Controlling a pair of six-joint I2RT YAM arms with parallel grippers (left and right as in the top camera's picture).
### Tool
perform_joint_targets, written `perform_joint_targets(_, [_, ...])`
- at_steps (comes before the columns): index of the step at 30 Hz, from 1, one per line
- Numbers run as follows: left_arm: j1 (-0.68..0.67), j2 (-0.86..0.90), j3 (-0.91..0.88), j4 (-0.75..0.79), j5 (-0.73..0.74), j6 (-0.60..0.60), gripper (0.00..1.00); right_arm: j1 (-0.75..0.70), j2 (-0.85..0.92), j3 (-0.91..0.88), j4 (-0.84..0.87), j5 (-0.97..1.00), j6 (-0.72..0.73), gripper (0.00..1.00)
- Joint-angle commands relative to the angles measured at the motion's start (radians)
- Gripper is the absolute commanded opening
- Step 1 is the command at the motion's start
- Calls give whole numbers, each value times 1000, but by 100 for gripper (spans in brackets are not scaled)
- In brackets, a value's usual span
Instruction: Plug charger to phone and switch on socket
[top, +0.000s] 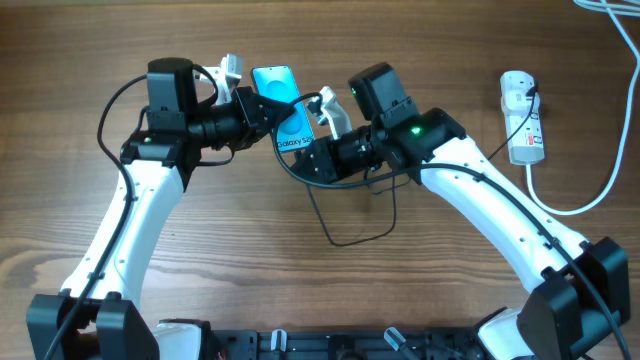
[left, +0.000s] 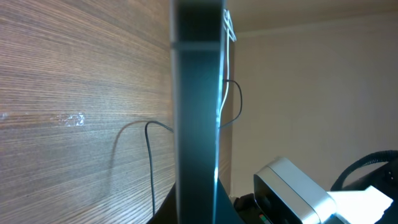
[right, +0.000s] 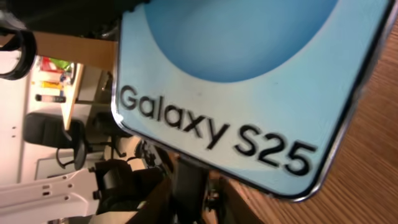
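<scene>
**Phone gripped on edge as charger waits below**

The phone (top: 284, 100), well left of the socket (top: 522, 120), sits clamped by its sides in the left gripper (top: 262, 106). It is probably light, rigid and slippery. The right gripper (top: 316, 128) stands, just right of the phone, slightly open. The limp charger (top: 345, 238) loops below.

Soft, even light fills the overhead view; the table (top: 250, 290) shows only faint shadows and no glare. In the left wrist view the phone (left: 198, 124) is a dark, blurred bar against a brighter wall (left: 311, 93). In the right wrist view its lettering is slightly soft — very close — with a bright, hazy background.
</scene>
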Motion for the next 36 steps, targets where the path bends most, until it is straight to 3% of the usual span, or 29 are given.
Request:
perform_joint_targets(1, [-2,-20,-2,11,28,-31,4,1,0,19,1,-3,-6,20])
perform_joint_targets(5, [-2,-20,-2,43,28,-53,4,1,0,19,2,-3,-6,27])
perform_joint_targets(25, [-47,-20,-2,92,20,-79,4,1,0,19,1,-3,-6,26])
perform_joint_targets(36, [-58,-20,-2,93,-10,-77,4,1,0,19,1,-3,-6,12])
